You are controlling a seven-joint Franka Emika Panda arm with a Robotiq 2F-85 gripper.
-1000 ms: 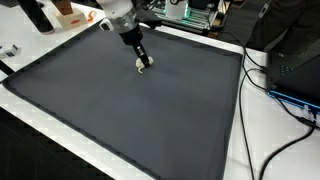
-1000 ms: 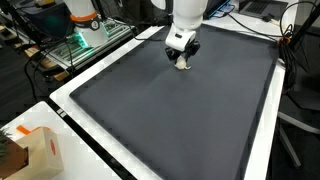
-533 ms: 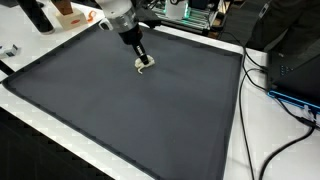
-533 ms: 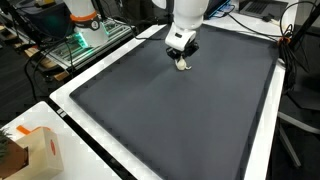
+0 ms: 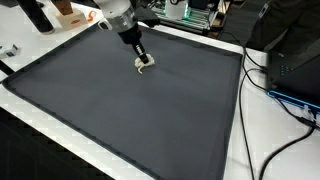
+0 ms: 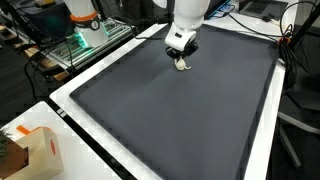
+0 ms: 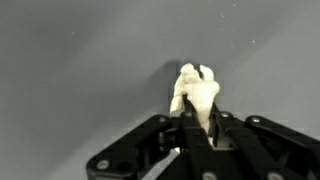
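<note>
A small cream-coloured lumpy object lies on the dark grey mat. My gripper is shut on its near end, the black fingers pinching it while the rest sticks out beyond the tips. In both exterior views the gripper reaches down to the mat's far part, with the pale object at its tips against the mat. What the object is cannot be told.
The mat covers a white table. A cardboard box stands at one corner. Cables and dark equipment lie along one side, with electronics beyond the far edge.
The jaws have shut on the cream object over the last second. The arm itself has barely moved.
</note>
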